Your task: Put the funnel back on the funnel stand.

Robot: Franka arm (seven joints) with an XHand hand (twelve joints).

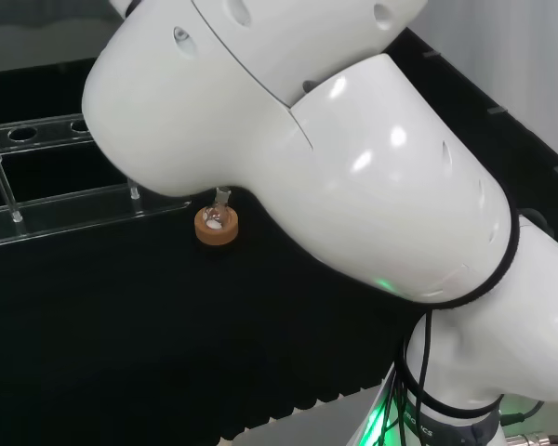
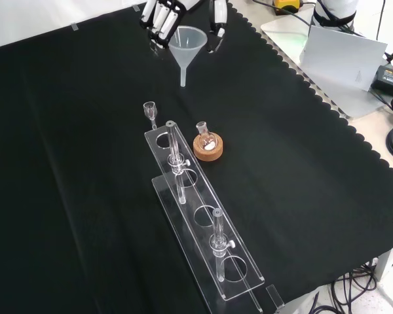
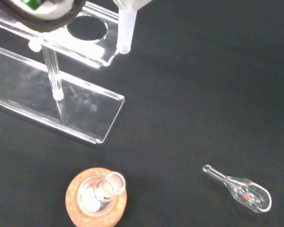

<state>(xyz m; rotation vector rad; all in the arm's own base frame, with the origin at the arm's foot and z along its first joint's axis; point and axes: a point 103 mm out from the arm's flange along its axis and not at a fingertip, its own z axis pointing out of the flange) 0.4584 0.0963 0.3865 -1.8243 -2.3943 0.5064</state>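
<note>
At the top of the front view the hand (image 2: 158,18) is shut on a translucent white funnel (image 2: 186,44), fingers on one side of the rim and thumb on the other. The funnel is upright, stem down, above the cloth and beyond the far end of the clear acrylic funnel stand (image 2: 200,196). That stand has a row of round holes and two upright posts. In the wrist view the funnel's stem (image 3: 125,28) hangs close to the stand's end hole (image 3: 87,29). The stand (image 1: 65,209) sits at the left of the head view.
A small round flask on a cork ring (image 2: 207,145) (image 3: 97,196) (image 1: 216,225) stands just beside the stand's far end. A small glass bulb with a thin neck (image 3: 241,190) (image 2: 149,110) lies on the cloth nearby. The arm's white links (image 1: 353,167) are large in the head view.
</note>
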